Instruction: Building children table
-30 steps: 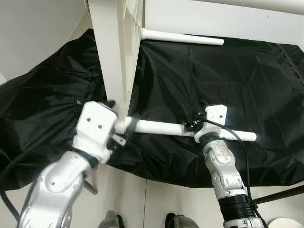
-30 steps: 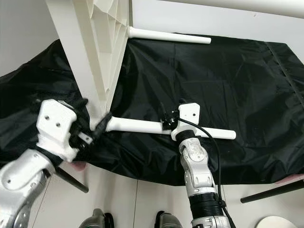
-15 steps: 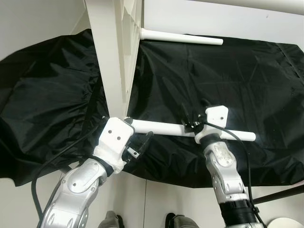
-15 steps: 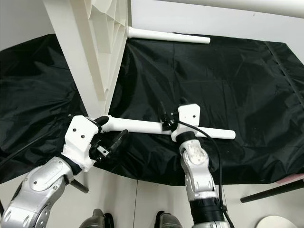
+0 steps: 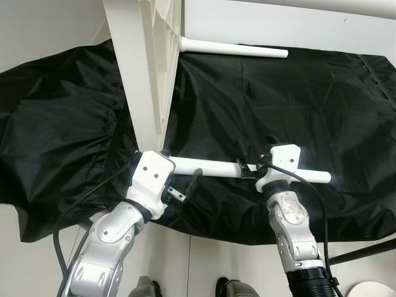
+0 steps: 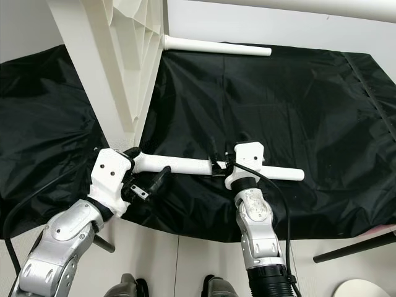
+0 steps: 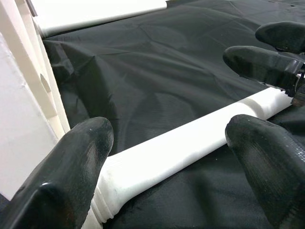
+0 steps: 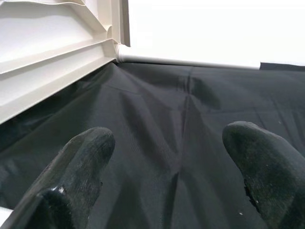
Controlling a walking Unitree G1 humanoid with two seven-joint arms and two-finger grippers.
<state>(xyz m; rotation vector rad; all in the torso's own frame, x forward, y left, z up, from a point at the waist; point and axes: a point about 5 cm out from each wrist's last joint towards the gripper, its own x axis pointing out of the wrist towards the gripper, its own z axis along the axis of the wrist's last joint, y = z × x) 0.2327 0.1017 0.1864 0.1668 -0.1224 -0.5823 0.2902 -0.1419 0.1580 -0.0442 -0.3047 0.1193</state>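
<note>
Left wrist view shows the left gripper (image 7: 167,157) with jaws spread wide on either side of the white table leg (image 7: 190,140), not clamping it, just beside the upended white tabletop (image 5: 145,68). The leg lies across the black sheet (image 5: 297,105). The right gripper (image 5: 257,162) sits at the leg's middle, its jaws parted.

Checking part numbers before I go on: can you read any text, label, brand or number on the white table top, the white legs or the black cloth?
None: no readable text on the white ribbed plastic table top, the white round leg between the two grippers, the far white leg or the black fabric sheet.
</note>
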